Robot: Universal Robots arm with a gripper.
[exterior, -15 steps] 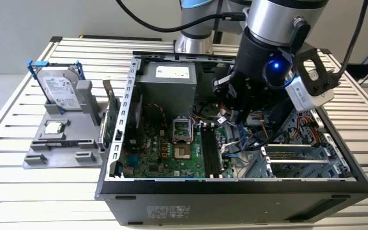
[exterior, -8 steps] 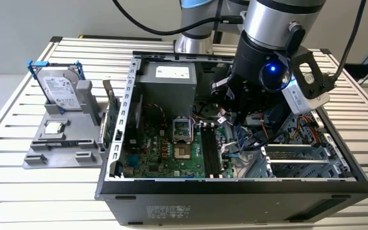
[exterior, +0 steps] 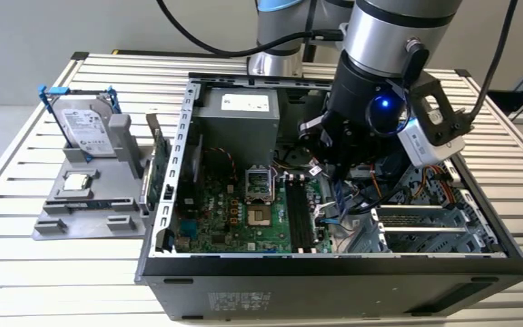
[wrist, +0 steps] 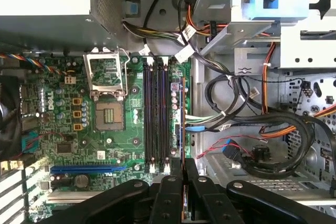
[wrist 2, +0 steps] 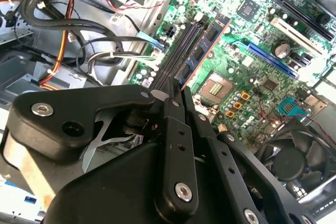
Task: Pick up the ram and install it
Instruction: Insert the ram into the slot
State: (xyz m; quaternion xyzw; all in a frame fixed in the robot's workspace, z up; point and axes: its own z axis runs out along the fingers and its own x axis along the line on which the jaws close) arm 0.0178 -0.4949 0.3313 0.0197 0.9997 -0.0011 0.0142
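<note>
- Ram [wrist 2: 207,43]: thin blue-green stick with dark chips, upper centre of the second wrist view, running from the gripper [wrist 2: 176,94] fingertips up toward the top of the frame, edge-on beside the black memory slots [wrist 2: 181,51].
- First wrist view: ram [wrist: 182,108] is a thin vertical sliver just right of the two black slots [wrist: 156,114], lower end between the gripper [wrist: 184,165] fingers at bottom centre.
- Gripper closed on the ram's near end; fingers pinch the board with almost no gap.
- Cannot tell if the ram is seated in a slot or just above it.
- Motherboard [wrist: 105,129] green, CPU socket [wrist: 109,113] left of the slots in the first wrist view.
- Exterior view: arm [exterior: 384,41] comes down from the top centre-right, near vertical, wrist inside the open computer case [exterior: 334,262]; gripper end buried among the cables, over the right part of the board.
- Case lies on a slatted worktop [exterior: 25,286].
- Hard drive [exterior: 87,129] in a blue frame stands upright at left of the exterior view, well apart from the arm.
</note>
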